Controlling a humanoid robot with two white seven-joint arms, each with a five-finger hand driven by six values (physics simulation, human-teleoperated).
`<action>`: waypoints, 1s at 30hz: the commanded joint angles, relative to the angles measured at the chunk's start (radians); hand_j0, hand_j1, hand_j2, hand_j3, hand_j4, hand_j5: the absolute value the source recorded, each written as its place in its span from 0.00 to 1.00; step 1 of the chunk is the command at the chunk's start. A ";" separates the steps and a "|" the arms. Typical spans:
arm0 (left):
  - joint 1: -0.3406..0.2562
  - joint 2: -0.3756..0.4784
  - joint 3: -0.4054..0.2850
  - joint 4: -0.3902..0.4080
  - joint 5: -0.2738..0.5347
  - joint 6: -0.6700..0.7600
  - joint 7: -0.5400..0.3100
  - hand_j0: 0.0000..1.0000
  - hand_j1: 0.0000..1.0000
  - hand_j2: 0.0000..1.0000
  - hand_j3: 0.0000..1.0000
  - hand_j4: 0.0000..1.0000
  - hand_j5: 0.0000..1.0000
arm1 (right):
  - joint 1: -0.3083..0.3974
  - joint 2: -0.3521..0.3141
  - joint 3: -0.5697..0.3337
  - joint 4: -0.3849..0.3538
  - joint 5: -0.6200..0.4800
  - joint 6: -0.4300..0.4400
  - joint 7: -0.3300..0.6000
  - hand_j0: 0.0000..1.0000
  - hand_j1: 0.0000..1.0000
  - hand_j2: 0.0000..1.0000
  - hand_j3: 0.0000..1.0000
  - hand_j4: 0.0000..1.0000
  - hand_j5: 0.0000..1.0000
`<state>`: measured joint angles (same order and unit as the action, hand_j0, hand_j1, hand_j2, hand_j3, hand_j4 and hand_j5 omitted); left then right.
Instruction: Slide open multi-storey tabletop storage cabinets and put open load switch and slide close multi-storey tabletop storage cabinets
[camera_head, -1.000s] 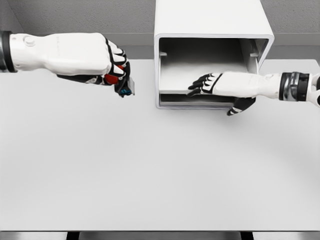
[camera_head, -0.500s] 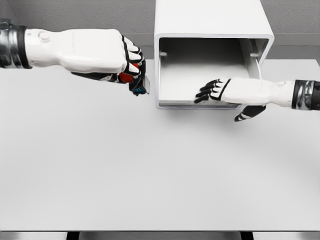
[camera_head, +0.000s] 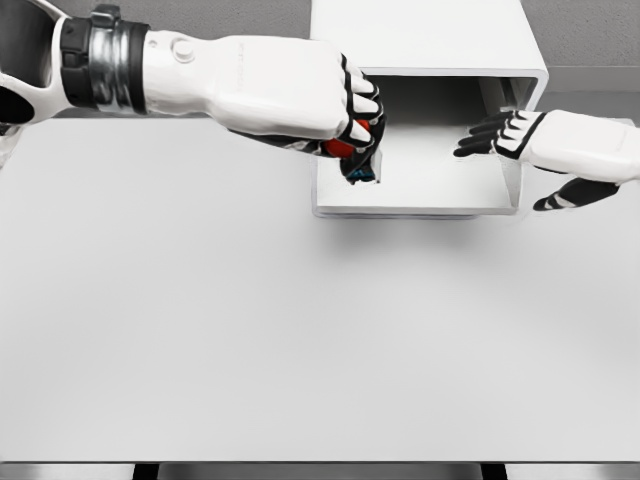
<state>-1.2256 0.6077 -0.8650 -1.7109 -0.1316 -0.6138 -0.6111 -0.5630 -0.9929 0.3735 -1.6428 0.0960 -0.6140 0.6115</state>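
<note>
The load switch (camera_head: 352, 160) sits inside the curled fingers of the left hand (camera_head: 335, 105), at the left front corner of the open cabinet compartment. Only part of the switch shows: a red portion under the knuckles and a dark body with a blue edge below it. The black fingertips (camera_head: 362, 168) wrap the switch from above and from the side. The left hand overlaps the cabinet's left wall, with the knuckles just inside the opening. The white forearm runs from the hand toward the upper left of the view, ending in a grey and black wrist band (camera_head: 100, 62).

The right hand (camera_head: 555, 145) is at the cabinet's right wall and holds nothing. Its fingers (camera_head: 485, 135) are extended and loosely spread, pointing left into the compartment. The thumb (camera_head: 565, 197) hangs below, outside the wall.

The storage cabinet (camera_head: 430, 40) is a white box standing at the far edge of the white table (camera_head: 300, 340). Its front is open, and the pale inner floor (camera_head: 430, 175) shows between the two hands.
</note>
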 joint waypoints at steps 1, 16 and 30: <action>-0.003 -0.088 -0.003 0.013 -0.060 0.003 0.000 0.35 0.35 0.35 0.35 0.35 0.35 | 0.000 -0.027 -0.053 -0.002 -0.018 0.003 -0.001 1.00 1.00 1.00 1.00 1.00 1.00; -0.031 -0.250 -0.051 0.260 -0.347 0.003 0.000 0.41 0.41 0.41 0.41 0.41 0.41 | 0.377 -0.044 -0.389 0.107 -0.048 0.003 -0.001 0.30 0.30 0.30 0.30 0.30 0.30; -0.028 -0.258 -0.052 0.300 -0.346 0.003 0.000 1.00 1.00 1.00 1.00 1.00 1.00 | 0.486 -0.013 -0.249 -0.109 0.011 0.003 -0.001 0.31 0.31 0.31 0.31 0.31 0.31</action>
<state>-1.2533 0.3494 -0.9192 -1.4123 -0.4812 -0.6135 -0.6114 -0.0782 -1.0048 0.0940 -1.7246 0.1039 -0.6137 0.6111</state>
